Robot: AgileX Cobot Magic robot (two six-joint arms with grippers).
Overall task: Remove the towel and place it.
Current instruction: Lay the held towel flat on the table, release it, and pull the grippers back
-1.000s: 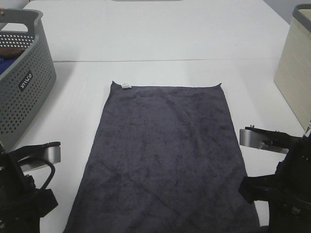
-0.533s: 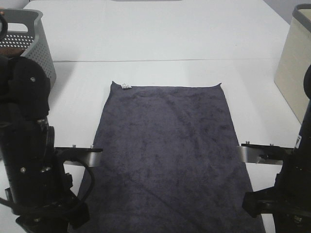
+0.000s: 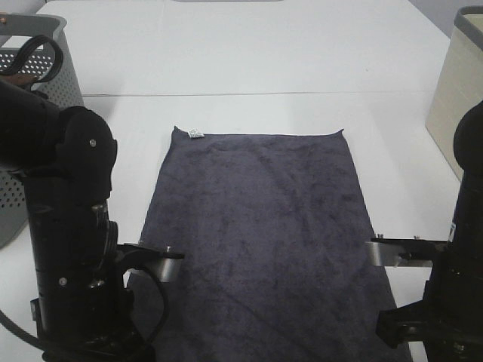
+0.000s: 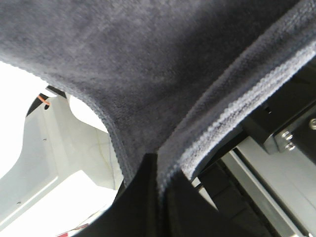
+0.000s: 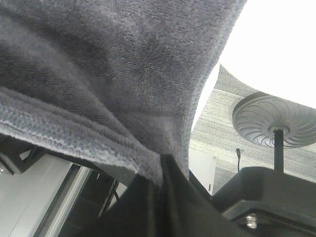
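I hold the left end effector (image 4: pixel 157 170) and right end effector (image 5: pixel 162 170) clamped on the 7 and 5 o'clock corners of the towel (image 3: pixel 264 226); uneven lifting could pull either shallow pinch free.

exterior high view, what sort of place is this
Probably a robot test bench set up for laundry work: a plain white table, a grey perforated basket, and a dark towel spread out on the table.

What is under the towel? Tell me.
The white table shows around the towel, which lies spread on it. The left claw and right claw each pinch its near edge. Anything beneath it is covered and cannot be seen.
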